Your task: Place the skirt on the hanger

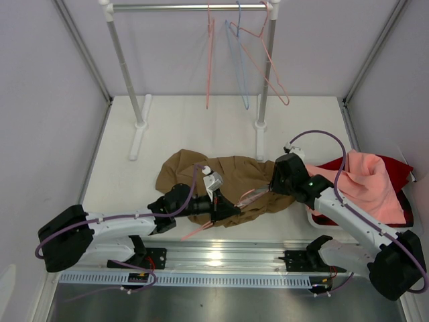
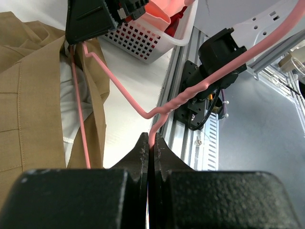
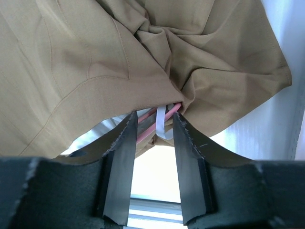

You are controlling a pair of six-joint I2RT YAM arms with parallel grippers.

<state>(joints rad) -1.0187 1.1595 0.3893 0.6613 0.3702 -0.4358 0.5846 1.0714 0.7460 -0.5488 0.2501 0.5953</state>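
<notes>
The tan-brown skirt (image 1: pixel 221 176) lies crumpled on the table's middle, with its pale lining showing in the left wrist view (image 2: pixel 71 95). A salmon-pink wire hanger (image 2: pixel 119 93) runs into the skirt's opening. My left gripper (image 1: pixel 232 212) is shut on the hanger's neck just below the twisted hook (image 2: pixel 151 142). My right gripper (image 1: pixel 271 186) is open at the skirt's right edge. Its fingers (image 3: pixel 155 126) straddle the pink hanger wires (image 3: pixel 145 131) and a white ribbon loop (image 3: pixel 161 123) under the skirt's hem (image 3: pixel 119 57).
A clothes rail (image 1: pixel 188 7) at the back holds two pink hangers (image 1: pixel 268 64) and a light blue one (image 1: pixel 240 67). A white basket (image 2: pixel 143 43) at the right holds salmon-pink cloth (image 1: pixel 365 178) and dark red cloth (image 1: pixel 397 168). A metal rail (image 1: pixel 221 258) runs along the near edge.
</notes>
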